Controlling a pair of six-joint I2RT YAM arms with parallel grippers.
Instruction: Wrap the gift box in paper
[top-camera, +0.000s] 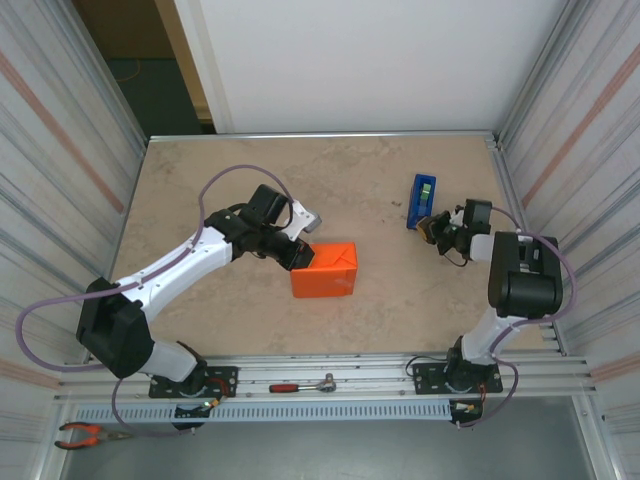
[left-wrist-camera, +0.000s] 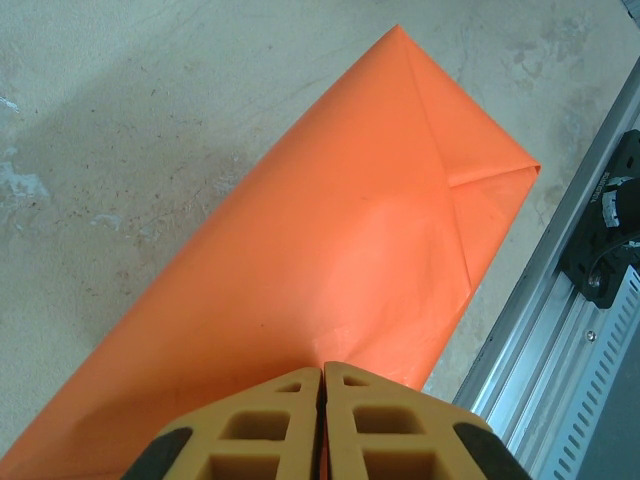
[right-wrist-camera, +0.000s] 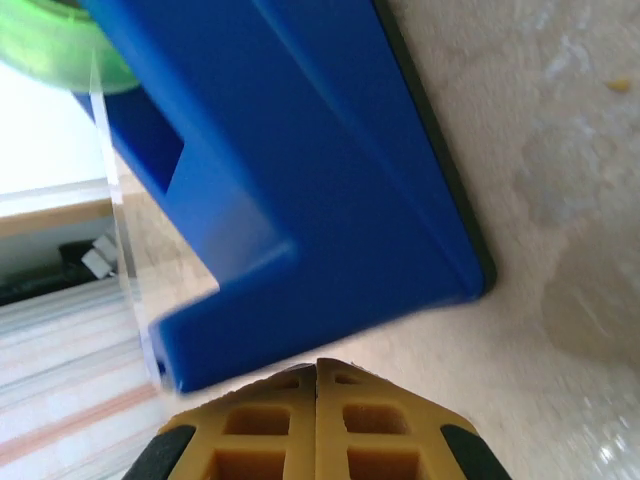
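Observation:
The orange paper lies folded into a boxy package at the middle of the table, with a diagonal crease at its far end. The gift box is hidden, covered by the paper. My left gripper sits at the package's upper left edge. Its jaws are slightly open, with a thin sliver of orange paper showing between them. My right gripper is shut on a piece of clear tape, its tips just short of the blue tape dispenser.
The blue tape dispenser with a green roll stands at the back right, a clear strip of tape hanging from it. A red-handled ratchet and pliers lie on the front rail. The aluminium rail runs along the table's front edge.

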